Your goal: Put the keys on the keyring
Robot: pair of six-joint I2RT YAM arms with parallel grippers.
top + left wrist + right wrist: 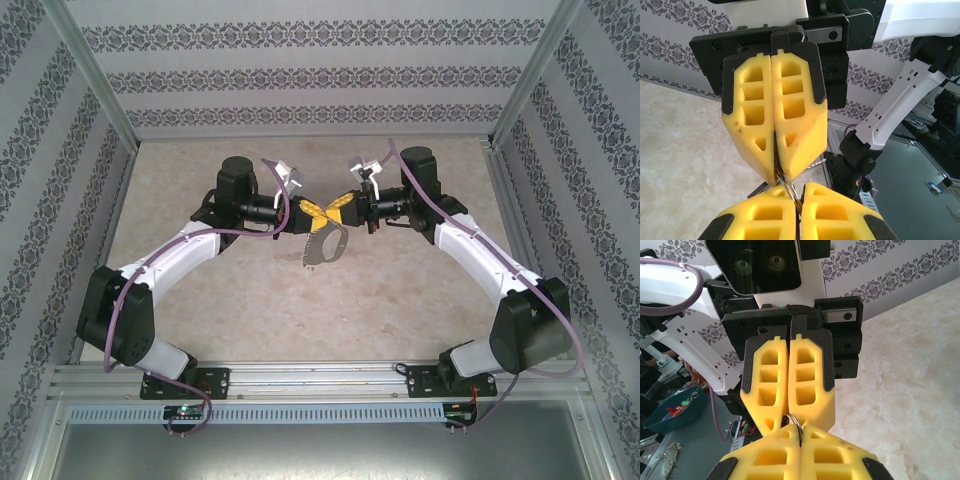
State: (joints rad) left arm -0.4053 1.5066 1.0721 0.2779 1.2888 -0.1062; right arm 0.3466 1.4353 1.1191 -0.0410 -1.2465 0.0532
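1. Top external view: the keyring (327,246) is off the table (200,300), just on the near side of where the two arms' yellow fingertips meet.
2. Its grey loop faces that camera broadside. The long axis runs roughly up and down in that view, with the chain at the left.
3. The left gripper (316,214) has its jaws pressed together on a thin silvery wire of the keyring.
4. The right gripper (335,208), tip to tip with it, pinches the same wire.
5. Both wrist views show the yellow fingers hiding most of that wire.
6. Patterned walls (300,80) enclose the table.
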